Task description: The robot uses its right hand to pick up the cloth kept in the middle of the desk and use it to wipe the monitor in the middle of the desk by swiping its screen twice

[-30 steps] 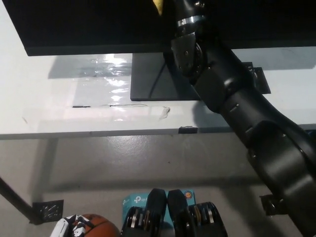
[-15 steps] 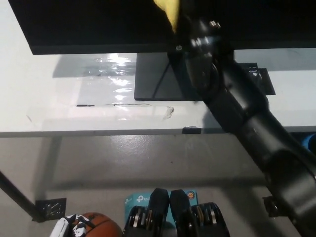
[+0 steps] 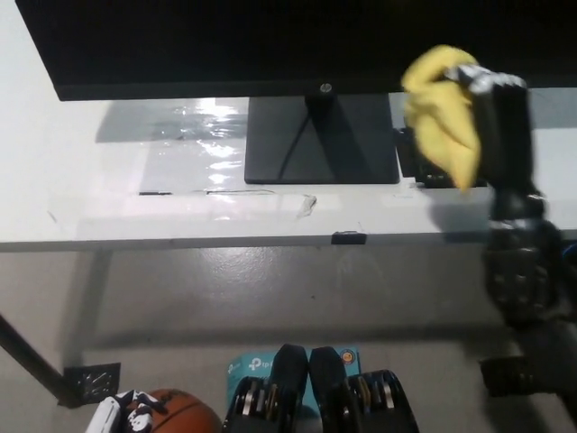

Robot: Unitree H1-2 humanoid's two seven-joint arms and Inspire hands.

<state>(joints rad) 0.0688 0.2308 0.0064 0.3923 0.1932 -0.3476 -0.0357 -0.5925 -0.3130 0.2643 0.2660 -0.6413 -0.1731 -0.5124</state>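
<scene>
**Operator:** Report the cloth's position and the state of both hands.

**Technician:** The cloth (image 3: 442, 113) is yellow and bunched. It is held in the right hand (image 3: 491, 113), whose black fingers (image 3: 500, 99) are clamped over its right side. It hangs in front of the lower right edge of the monitor (image 3: 225, 45), above the desk (image 3: 90, 194) and just right of the stand (image 3: 320, 140). Whether it touches the screen cannot be told from this view. Only a small white part of the left hand (image 3: 113, 415) shows at the bottom left corner, beside a ball (image 3: 176, 415). Its fingers cannot be judged.

**Operator:** Handling properties of the cloth?

**Technician:** Judged light, soft and limp. It folds on itself, and a loose corner droops below the hand. It is not fragile and should not slip readily from closed fingers. It will not hold a flat face unless pressed from behind.

**Operator:** Recommended hold?

**Technician:** Keep the grasp on the bulk of the bunch, not on a corner. A corner hold would let the remainder trail. The exposed left portion should face the screen.

**Operator:** Cautions?

**Technician:** The screen is the fragile item. Light pressure is advised. The monitor stands on a narrow stand and could rock.
</scene>
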